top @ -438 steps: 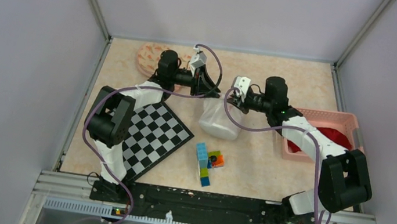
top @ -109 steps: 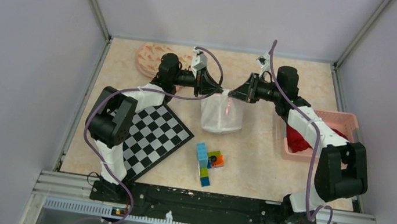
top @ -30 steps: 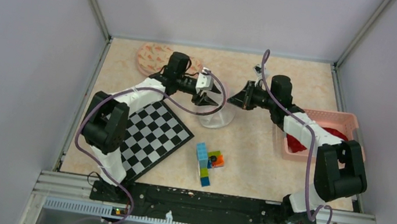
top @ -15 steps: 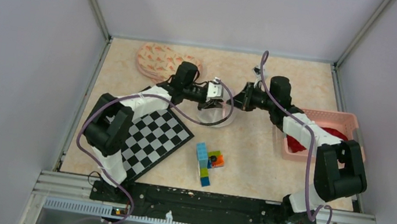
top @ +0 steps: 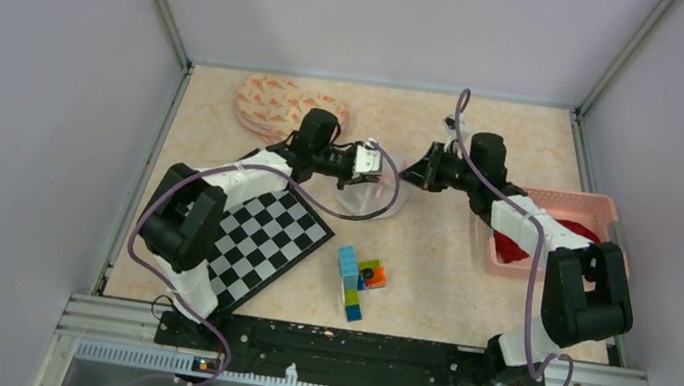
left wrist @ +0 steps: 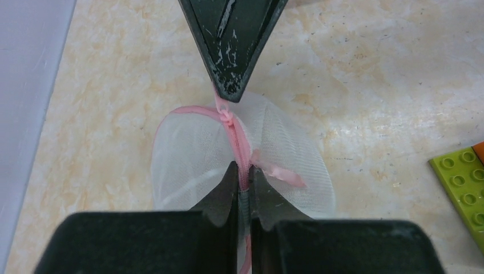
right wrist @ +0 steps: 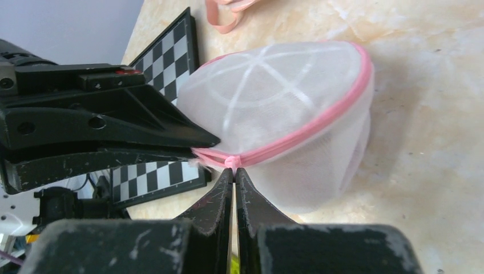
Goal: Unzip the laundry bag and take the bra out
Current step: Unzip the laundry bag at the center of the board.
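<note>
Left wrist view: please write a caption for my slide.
Left pincer and right pincer pinch the pink zip of a white mesh laundry bag.

- The laundry bag (top: 366, 191) is a small, rounded pouch of sheer white mesh, stiffened by white crossing ribs.
- It rests on the desk (top: 430, 256), just above the middle of the overhead frame.
- A pink zipper band (right wrist: 319, 128) rings its edge and looks closed where visible.
- Its contents cannot be made out through the mesh.
</note>
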Robot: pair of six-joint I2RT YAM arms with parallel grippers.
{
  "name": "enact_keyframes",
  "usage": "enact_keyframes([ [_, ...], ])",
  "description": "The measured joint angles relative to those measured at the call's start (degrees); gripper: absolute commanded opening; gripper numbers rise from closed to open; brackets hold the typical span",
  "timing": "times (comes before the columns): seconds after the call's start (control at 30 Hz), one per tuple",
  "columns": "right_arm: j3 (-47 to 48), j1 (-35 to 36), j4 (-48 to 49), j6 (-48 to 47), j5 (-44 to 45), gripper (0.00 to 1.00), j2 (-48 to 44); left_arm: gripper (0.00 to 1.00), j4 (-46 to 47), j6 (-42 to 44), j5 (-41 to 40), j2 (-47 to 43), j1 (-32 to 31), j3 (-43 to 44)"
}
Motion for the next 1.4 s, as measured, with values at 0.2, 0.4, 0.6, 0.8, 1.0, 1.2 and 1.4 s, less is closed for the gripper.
enact_keyframes([
  [0.2, 0.0, -2.1, -0.35, -0.04, 1.49, 0.0, -0.02, 0.0, -0.24, 1.86, 0.22, 0.0, 1.49, 0.0],
  [0.4, 0.0, -3.28, -0.09, 0.15, 2.05, 0.0, -0.22, 0.09, 0.83, 2.08, 1.51, 0.04, 4.24, 0.0],
  [0.6, 0.0, -2.97, 0.94, 0.66, 0.7, 0.0, -1.31, 0.45, 1.44, 2.4, 5.66, 0.07, 5.68, 0.0],
  [0.8, -0.33, -0.79, 2.71, 1.2, 0.46, 0.0, -2.38, 0.49, 1.84, -0.48, 6.67, -1.31, 5.44, -0.66],
  [1.0, -0.33, 0.09, 2.89, 1.49, 0.04, 0.0, -2.38, 0.51, 4.52, -6.47, 6.4, -5.01, 3.52, -3.02],
  [1.2, -0.33, 0.61, 4.0, 1.9, -0.31, 0.0, -2.38, 0.49, 5.68, -11.54, 5.14, -4.61, 2.43, -2.58],
  [1.4, -0.33, 0.92, 4.79, 2.12, -0.61, 0.0, -2.38, 0.45, 6.1, -14.75, 3.45, -1.25, 1.92, 1.44],
])
